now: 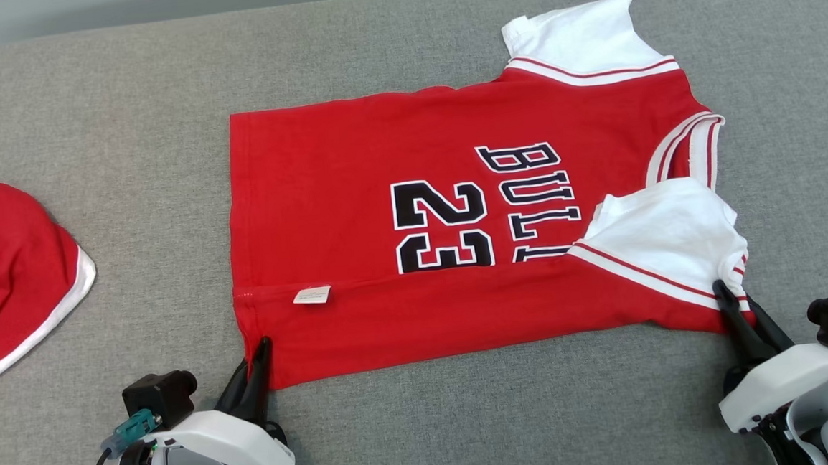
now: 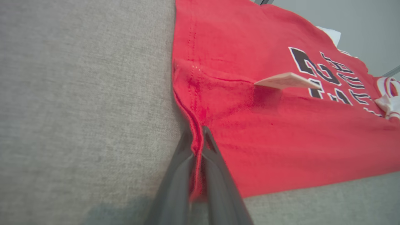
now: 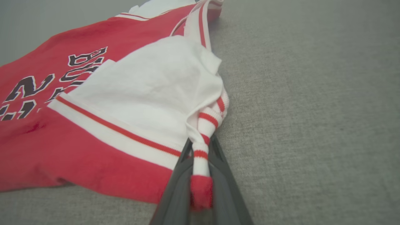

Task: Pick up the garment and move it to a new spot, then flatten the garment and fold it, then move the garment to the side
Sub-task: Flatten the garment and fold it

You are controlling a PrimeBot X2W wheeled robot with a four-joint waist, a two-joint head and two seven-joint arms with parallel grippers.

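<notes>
Slippage if you lift unevenly: left claw (image 1: 263,347) nips garment (image 1: 339,187) hem (image 2: 193,125) at 7 o'clock, right claw (image 1: 724,291) its 5 o'clock cuff (image 3: 203,125).

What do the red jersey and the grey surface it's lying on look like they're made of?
The red jersey: looks like a soft, matte knit, perhaps cotton; its surface shows fine fuzz and a stitched hem. Its striped trim: ribbed knit, by the raised ridges. The grey surface: matte woven cloth with a visible heathered weave, possibly upholstery.
</notes>
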